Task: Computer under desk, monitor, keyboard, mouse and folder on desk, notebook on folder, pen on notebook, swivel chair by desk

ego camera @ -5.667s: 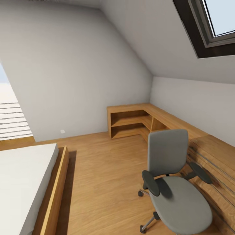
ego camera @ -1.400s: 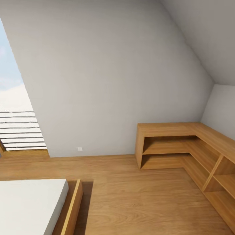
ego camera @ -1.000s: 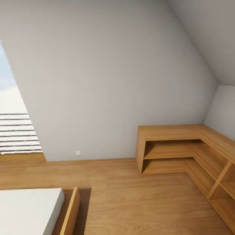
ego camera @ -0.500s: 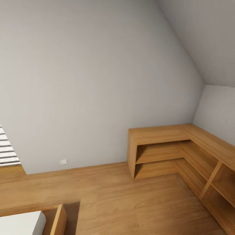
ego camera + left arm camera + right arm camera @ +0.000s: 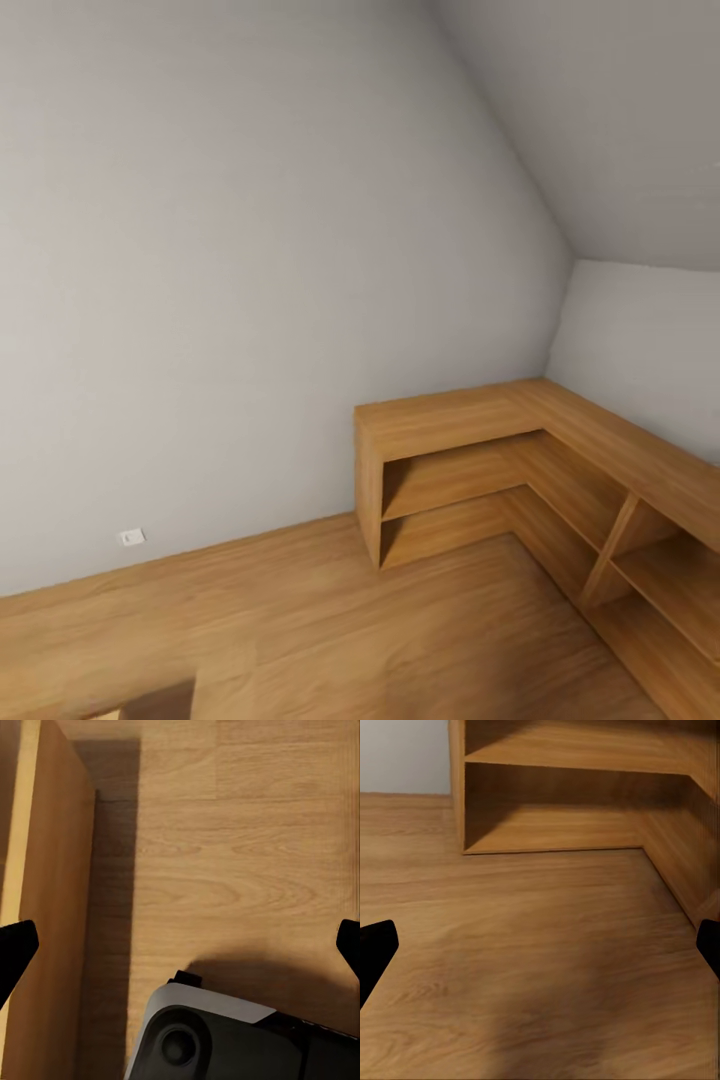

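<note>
At the two side edges of the left wrist view, the black fingertips (image 5: 16,945) of the left gripper (image 5: 180,949) stand far apart, spread wide with nothing between them. Past them lies the wood floor (image 5: 240,855), and at the lower middle of that frame sits a grey and black rounded part of the robot's base (image 5: 217,1035), casting a shadow on the boards. Along the left edge of the same frame runs a light-wood panel (image 5: 52,892), standing up from the floor with a dark shadow strip beside it.

In the right wrist view the right gripper (image 5: 540,949) is likewise spread wide, its black fingertips (image 5: 375,945) at the left and right edges, holding nothing. Beyond them is bare floor, and in the upper part of that frame a low light-wood cabinet (image 5: 577,802) with open shelves, turning a corner toward the right edge.

In the head view the same L-shaped cabinet (image 5: 450,420) sits at the lower right, its short run against the grey wall (image 5: 250,300) and its long run going along the right wall under the sloped ceiling (image 5: 620,120). A small white wall socket (image 5: 131,537) is low on the wall at the lower left. None of the task's things can be seen in these frames, so where they are cannot be told.
</note>
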### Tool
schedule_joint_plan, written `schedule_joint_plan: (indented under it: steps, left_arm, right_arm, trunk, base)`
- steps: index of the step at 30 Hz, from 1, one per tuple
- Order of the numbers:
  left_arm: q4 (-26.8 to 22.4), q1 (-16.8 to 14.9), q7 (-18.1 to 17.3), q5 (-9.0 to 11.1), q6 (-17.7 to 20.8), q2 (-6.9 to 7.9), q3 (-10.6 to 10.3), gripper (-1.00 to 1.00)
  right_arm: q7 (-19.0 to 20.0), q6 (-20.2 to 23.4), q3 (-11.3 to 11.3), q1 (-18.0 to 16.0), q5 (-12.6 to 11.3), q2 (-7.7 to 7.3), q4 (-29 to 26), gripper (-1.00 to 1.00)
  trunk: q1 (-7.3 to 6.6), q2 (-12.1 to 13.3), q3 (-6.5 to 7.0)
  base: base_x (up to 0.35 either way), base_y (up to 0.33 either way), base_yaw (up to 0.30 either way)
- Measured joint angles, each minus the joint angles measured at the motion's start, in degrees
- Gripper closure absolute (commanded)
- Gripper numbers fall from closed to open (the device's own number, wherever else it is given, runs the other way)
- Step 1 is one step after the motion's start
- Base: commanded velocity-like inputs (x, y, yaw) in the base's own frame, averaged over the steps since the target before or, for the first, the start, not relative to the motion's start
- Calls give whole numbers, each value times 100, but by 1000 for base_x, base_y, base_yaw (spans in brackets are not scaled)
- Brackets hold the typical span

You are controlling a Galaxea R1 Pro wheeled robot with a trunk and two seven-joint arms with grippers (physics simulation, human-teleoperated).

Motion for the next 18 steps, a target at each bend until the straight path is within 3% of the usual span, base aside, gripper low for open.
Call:
schedule_joint_plan:
  steps: [6, 18]
  left_arm:
    - [1, 0, 0, 0, 8, 5, 0, -100]
    - [0, 0, 0, 0, 2, 3, 0, -100]
  right_arm:
    - [15, 5, -2, 0, 0, -1, 0, -100]
    - [64, 401, -25, 0, -24, -1, -4, -100]
  trunk:
    - [2, 1, 13]
    - [3, 1, 45]
  base:
    - [193, -55, -257]
    - [22, -7, -257]
